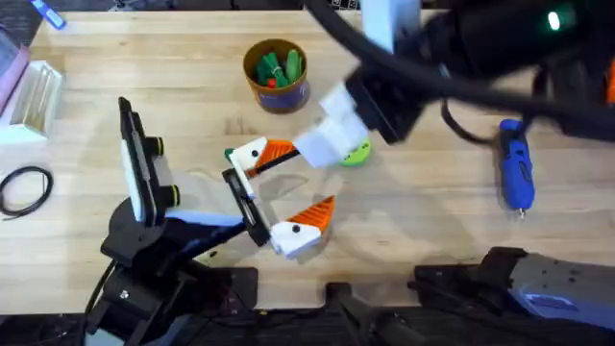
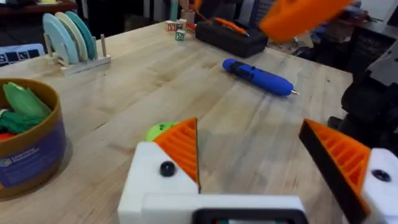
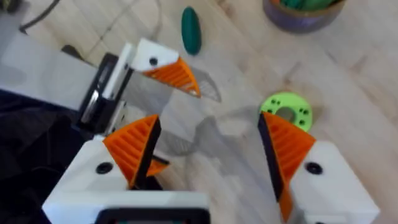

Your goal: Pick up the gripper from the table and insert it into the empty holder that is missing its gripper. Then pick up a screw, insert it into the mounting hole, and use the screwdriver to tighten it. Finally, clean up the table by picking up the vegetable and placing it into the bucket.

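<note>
A small dark green vegetable (image 3: pixel 191 29) lies on the table (image 1: pixel 432 240), just beyond one finger of my left gripper (image 1: pixel 312 176), and shows as a green speck (image 1: pixel 229 154) from overhead. The mustard bucket (image 1: pixel 276 75) with a blue base band stands farther back and holds green toy pieces. The blue screwdriver (image 1: pixel 516 165) lies at the right, also seen from the left wrist (image 2: pixel 258 76). My left gripper (image 2: pixel 249 134) is open and empty at the table's middle. My right gripper (image 3: pixel 208 134) hangs open and empty over it, beside a bright green disc (image 3: pixel 286 111). The screw and holder are out of view.
A rack of pale plates (image 2: pixel 68 37) and a black case (image 2: pixel 230 34) stand at the far side of the table. A coiled black cable (image 1: pixel 24 187) and a clear box (image 1: pixel 34 96) sit at the left. The right arm (image 1: pixel 461 58) spans the upper right, large and blurred.
</note>
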